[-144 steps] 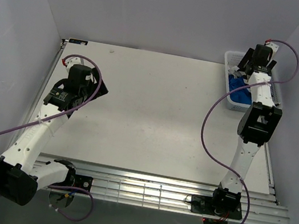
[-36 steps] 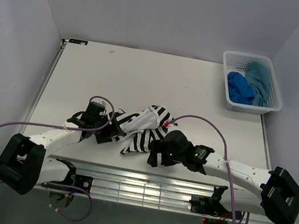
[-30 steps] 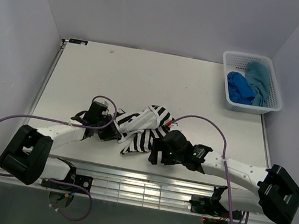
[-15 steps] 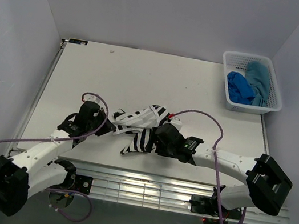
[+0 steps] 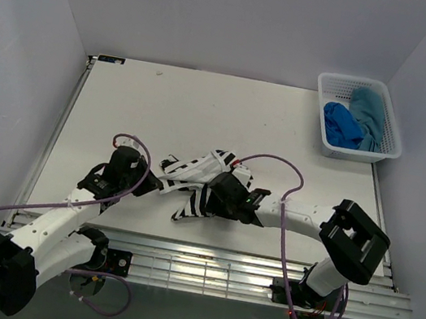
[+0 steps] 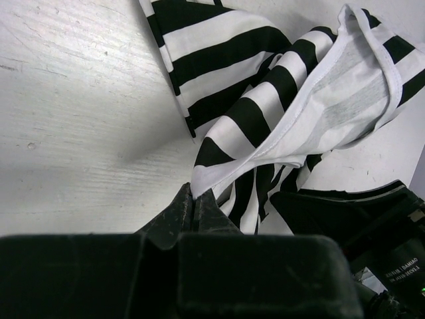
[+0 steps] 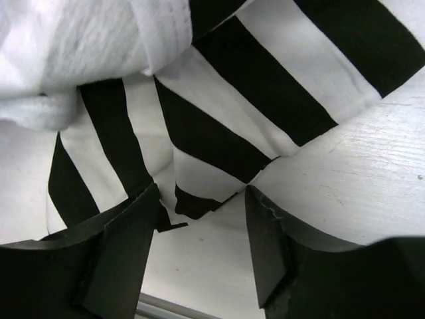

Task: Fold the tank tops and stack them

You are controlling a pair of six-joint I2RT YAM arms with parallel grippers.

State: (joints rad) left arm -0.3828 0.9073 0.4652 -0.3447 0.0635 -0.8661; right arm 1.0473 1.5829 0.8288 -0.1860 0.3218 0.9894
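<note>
1. Top view: the black-and-white striped tank top (image 5: 194, 174) lies crumpled near the middle of the desk's (image 5: 205, 113) near edge.
2. The left end effector (image 5: 156, 184) meets the striped top's left end. The right end effector (image 5: 208, 198) is at its right side, low over the cloth. Both arms lie along the near edge, and the right arm's purple cable (image 5: 279, 161) arches just beside the garment.
3. In the far right corner stands a white mesh basket (image 5: 354, 154). It holds the royal blue tank top (image 5: 339, 124) and the teal tank top (image 5: 370, 109), bunched side by side, well apart from the striped one.
4. Left wrist view: the left end effector (image 6: 194, 199) is pressed together, pinching a hemmed corner of the striped tank top (image 6: 285, 93). From that corner the cloth rises in loose folds, with a white binding edge showing.
5. The black body of the right end effector (image 6: 352, 212) fills the lower right of this view, just behind the folds. Bare desk (image 6: 80, 100) shows on the left.
6. Right wrist view: the right end effector (image 7: 202, 194) is spread. A folded edge of the striped tank top (image 7: 219, 119) sits in the gap between its fingers (image 7: 126, 232), and neither finger is visibly pressed against it.
7. Bare desk (image 7: 352, 179) shows to the right of the cloth.
</note>
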